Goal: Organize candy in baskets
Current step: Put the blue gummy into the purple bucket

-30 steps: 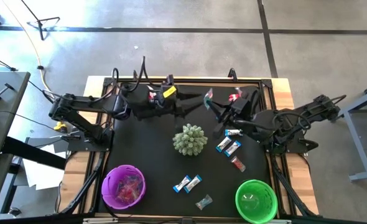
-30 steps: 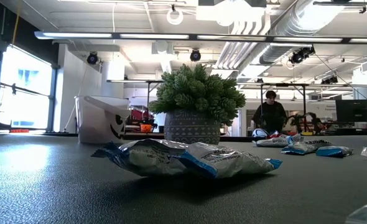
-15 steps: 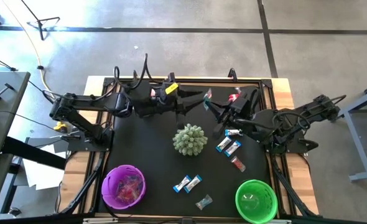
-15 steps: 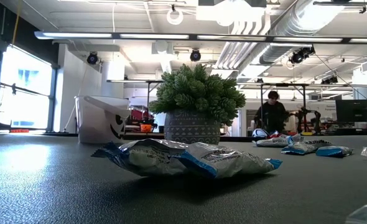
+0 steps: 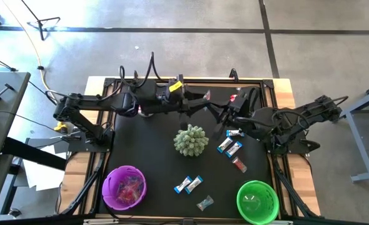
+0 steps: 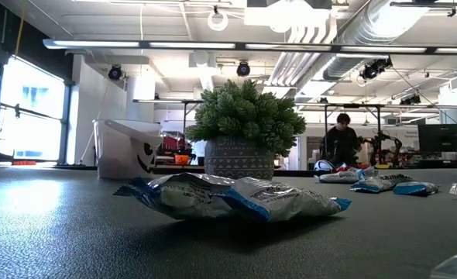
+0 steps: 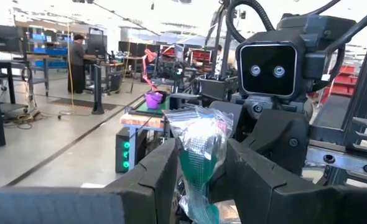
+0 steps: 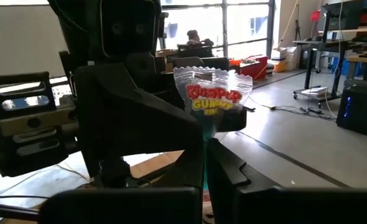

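Left hand [image 5: 204,100]: I hold it beyond the spiky plant [image 5: 191,140], open around the candy packet [image 7: 199,158] in the right hand. Right hand [image 5: 225,107]: pressed together, pinching a red-labelled packet [image 8: 213,99], facing left's. Purple basket [image 5: 124,187] lies nearer left.

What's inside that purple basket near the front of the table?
The purple basket holds several candies in red and pinkish wrappers, piled loosely. How many there are, and whether more lie under the top ones, cannot be seen from above.
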